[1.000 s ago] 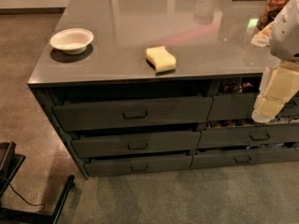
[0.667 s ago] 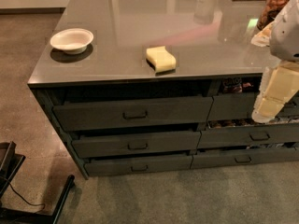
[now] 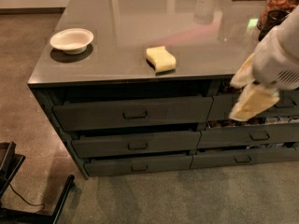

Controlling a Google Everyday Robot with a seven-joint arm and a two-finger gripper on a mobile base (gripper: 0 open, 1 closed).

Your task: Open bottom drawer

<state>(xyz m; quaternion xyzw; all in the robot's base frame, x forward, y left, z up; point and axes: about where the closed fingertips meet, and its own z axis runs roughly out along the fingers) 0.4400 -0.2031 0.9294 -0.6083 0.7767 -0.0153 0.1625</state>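
The bottom drawer point(image 3: 139, 164) is the lowest, slimmest dark grey front in the wide left column, with a small dark pull at its centre. It sits nearly flush, pushed in about as far as the two taller drawers above it. My gripper point(image 3: 252, 101), pale yellow on a white arm, hangs at the right in front of the right column's top drawer. It is well up and to the right of the bottom drawer and touches nothing that I can see.
A yellow sponge point(image 3: 161, 59) and a white bowl point(image 3: 71, 39) lie on the grey countertop point(image 3: 140, 22). Jars point(image 3: 279, 3) stand at the back right. The right column point(image 3: 247, 139) holds snacks. A black stand point(image 3: 28, 195) is on the floor at lower left.
The arm and gripper have shifted a little to the left and slightly down in front of the right column. The drawers have not moved.
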